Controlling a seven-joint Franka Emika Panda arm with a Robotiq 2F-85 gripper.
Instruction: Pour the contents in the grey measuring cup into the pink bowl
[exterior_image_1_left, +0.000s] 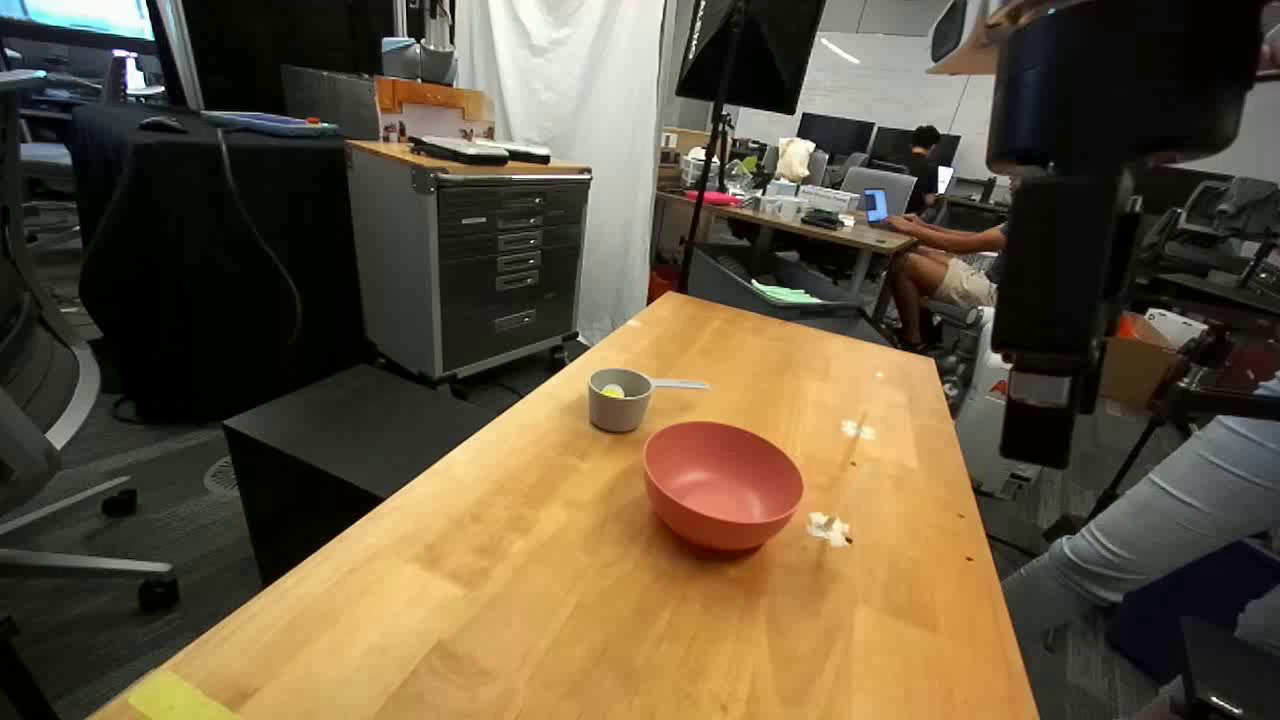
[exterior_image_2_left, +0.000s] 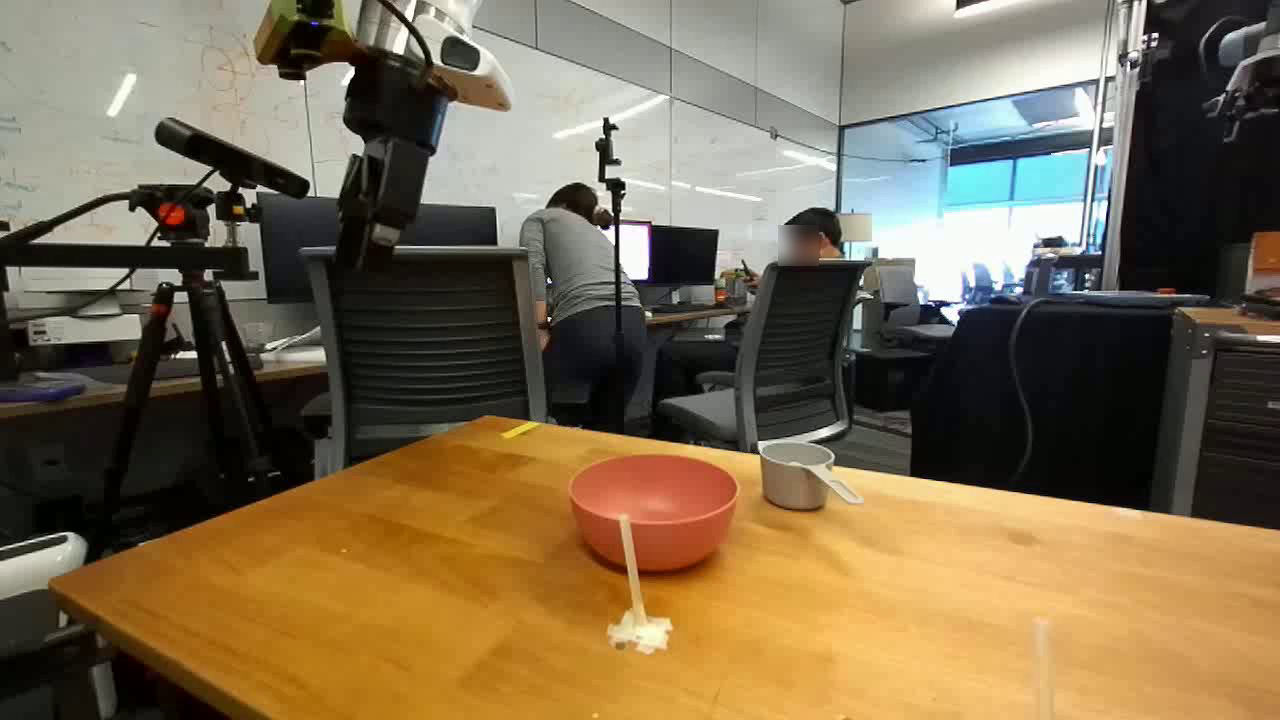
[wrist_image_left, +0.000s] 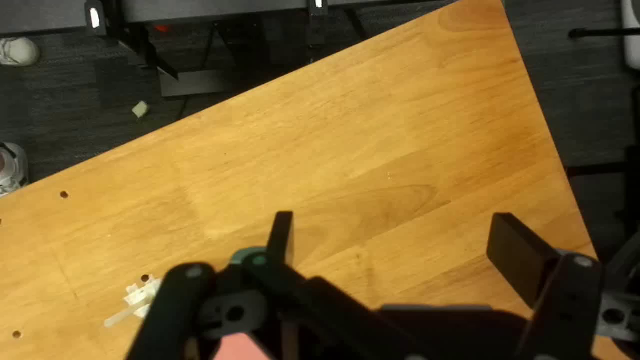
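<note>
Salmon-pink, the one bowl (exterior_image_1_left: 723, 485) sits on the wooden table (exterior_image_1_left: 540, 590). Beside it, not touching, stands a single grey measuring cup (exterior_image_1_left: 619, 410), whose wall partly hides the contents (exterior_image_1_left: 612, 392); I glimpse yellow but can't count pieces. Well apart from the bowl, and higher, hangs the gripper (wrist_image_left: 392, 240), two fingers (wrist_image_left: 522, 260) spread apart. Of two pale sticks (exterior_image_2_left: 632, 568), one rises beside the bowl; the farther is cut off in an exterior view.

Bowl (exterior_image_1_left: 722, 480): one. Measuring cup (exterior_image_1_left: 618, 412): one. Fingers (wrist_image_left: 517, 255): two.
</note>
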